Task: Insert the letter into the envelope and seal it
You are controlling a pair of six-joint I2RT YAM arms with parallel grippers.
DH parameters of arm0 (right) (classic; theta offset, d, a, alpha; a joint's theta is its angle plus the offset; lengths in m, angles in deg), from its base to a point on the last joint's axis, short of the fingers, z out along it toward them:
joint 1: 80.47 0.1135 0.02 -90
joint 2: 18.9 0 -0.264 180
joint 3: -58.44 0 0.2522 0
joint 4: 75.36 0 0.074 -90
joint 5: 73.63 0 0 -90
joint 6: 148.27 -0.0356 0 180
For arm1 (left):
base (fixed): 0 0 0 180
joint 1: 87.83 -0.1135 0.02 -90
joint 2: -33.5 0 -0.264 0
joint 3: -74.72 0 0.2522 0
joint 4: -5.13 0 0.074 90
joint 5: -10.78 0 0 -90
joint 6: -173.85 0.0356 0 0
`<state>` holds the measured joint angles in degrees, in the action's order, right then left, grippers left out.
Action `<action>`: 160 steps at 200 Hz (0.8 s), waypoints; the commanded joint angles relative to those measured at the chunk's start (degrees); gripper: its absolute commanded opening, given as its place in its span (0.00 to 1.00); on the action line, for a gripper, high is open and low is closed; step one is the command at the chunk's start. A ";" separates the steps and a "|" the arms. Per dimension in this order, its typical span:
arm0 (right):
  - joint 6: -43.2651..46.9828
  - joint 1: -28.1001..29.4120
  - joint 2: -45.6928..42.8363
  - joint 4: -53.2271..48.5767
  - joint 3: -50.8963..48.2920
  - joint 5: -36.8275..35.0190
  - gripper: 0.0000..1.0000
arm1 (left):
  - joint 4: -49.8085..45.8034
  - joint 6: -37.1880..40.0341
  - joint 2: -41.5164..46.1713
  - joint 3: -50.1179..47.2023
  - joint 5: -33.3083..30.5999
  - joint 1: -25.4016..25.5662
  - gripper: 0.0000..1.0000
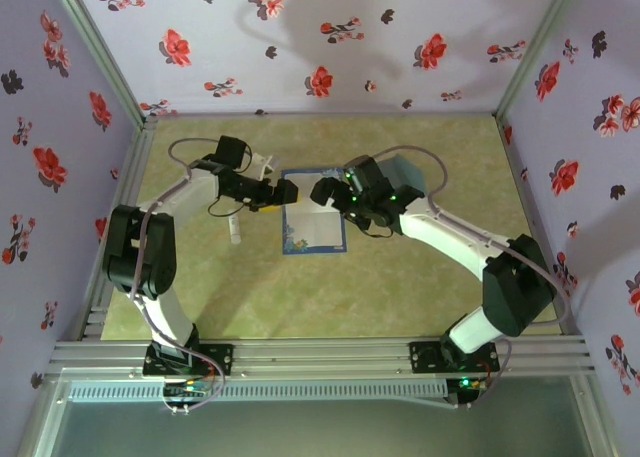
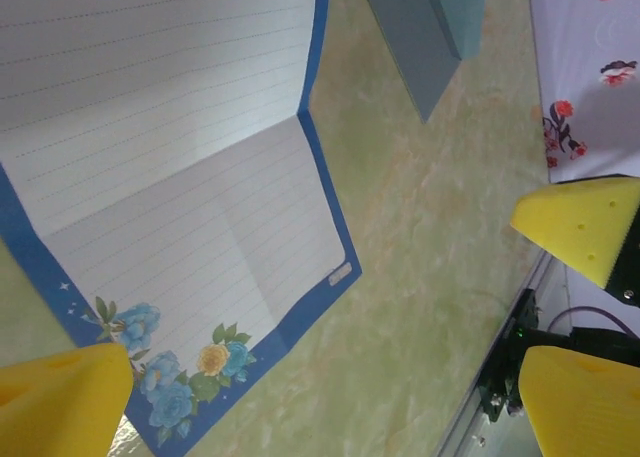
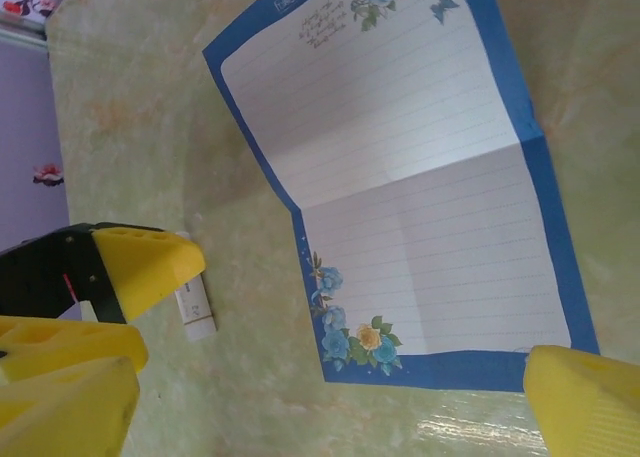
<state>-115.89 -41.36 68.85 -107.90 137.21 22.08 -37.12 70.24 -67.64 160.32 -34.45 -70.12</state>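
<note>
Both arms hang over the letter [image 1: 313, 235], the left pincer [image 1: 287, 191] and right pincer [image 1: 325, 192] each spread wide with nothing between the fingers. The sheet lies unfolded on the table [image 1: 400, 287] directly beneath and between the 2 pincers, 1 crease running across its middle. The envelope [image 1: 408, 169] lies just beyond the right pincer on its far side, near the letter's corner but apart from it. A stick [image 1: 235, 229] lies to the near side of the left pincer.

The sheet looks thin, light and limp, likely to sag or slide rather than lift stiffly. Lying flat, it offers little for a finger to get under. The blue border at an edge, close to the crease where the paper seems to rise slightly, looks the best place to pinch. A light grip should spare it tears or fresh creases.
</note>
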 commanded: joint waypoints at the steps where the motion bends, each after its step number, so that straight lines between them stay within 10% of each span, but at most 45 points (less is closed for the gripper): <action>1: -4.34 -1.75 1.03 -1.96 0.35 -0.08 0.99 | 3.62 -2.99 0.85 -1.60 -6.81 -1.02 1.00; 49: -3.69 -1.59 5.47 2.96 -1.77 2.91 0.99 | 7.65 -7.97 -2.81 2.76 -18.52 -3.15 1.00; 160: 2.71 -0.38 12.91 17.90 -8.06 9.48 0.93 | 10.76 -9.41 -18.84 14.10 -13.15 -2.34 1.00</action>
<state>-116.48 -42.37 79.60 -92.62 128.45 30.26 -27.29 61.63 -84.58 171.86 -49.75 -73.07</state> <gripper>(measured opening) 0.928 0.997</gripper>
